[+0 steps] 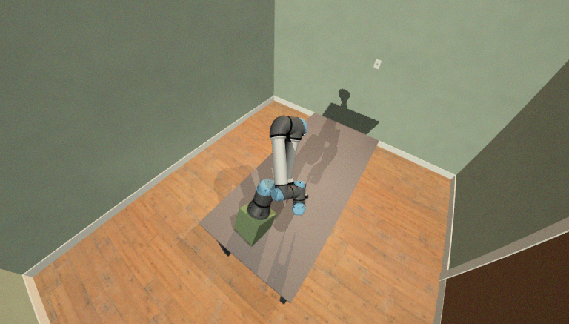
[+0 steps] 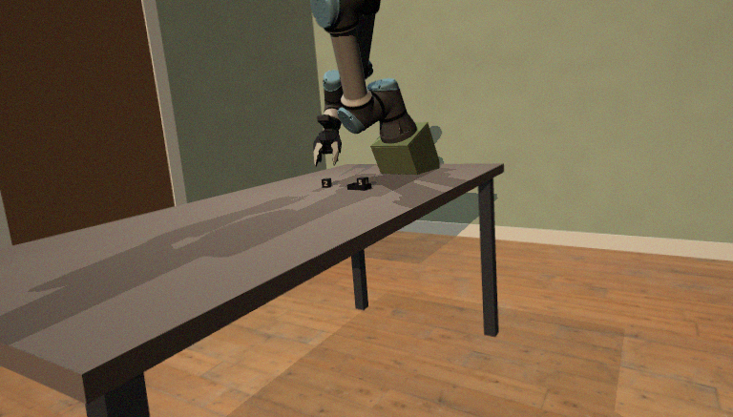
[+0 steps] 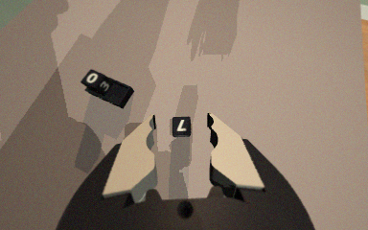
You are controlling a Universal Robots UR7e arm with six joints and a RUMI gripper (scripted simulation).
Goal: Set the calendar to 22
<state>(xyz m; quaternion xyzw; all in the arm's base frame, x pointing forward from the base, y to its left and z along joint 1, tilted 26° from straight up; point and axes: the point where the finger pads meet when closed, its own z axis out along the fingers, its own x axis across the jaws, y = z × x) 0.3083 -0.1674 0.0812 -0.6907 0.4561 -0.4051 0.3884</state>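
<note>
One black cube [image 2: 325, 182] [image 3: 181, 126] lies on the table, apart from the tray; it shows a 2 on its side in the exterior view and a 7 on top in the wrist view. The black tray [image 2: 355, 187] [image 3: 119, 96] stands beside it. The other cube [image 2: 362, 180] [image 3: 92, 78] sits at one end of the tray, with a 0 on top, a 3 on one side and a 5 on another. My gripper [image 2: 325, 162] [image 3: 181, 115] is open and empty above the loose cube. The month's name is not legible. The top view hides the cubes and tray behind the arm.
The arm's base stands on a green block [image 1: 252, 227] [image 2: 404, 154] at one end of the long table [image 1: 348, 153] [image 2: 259, 260]. The tray and its cube stand to the left of the fingers in the wrist view. Shadows of the arm cross the table.
</note>
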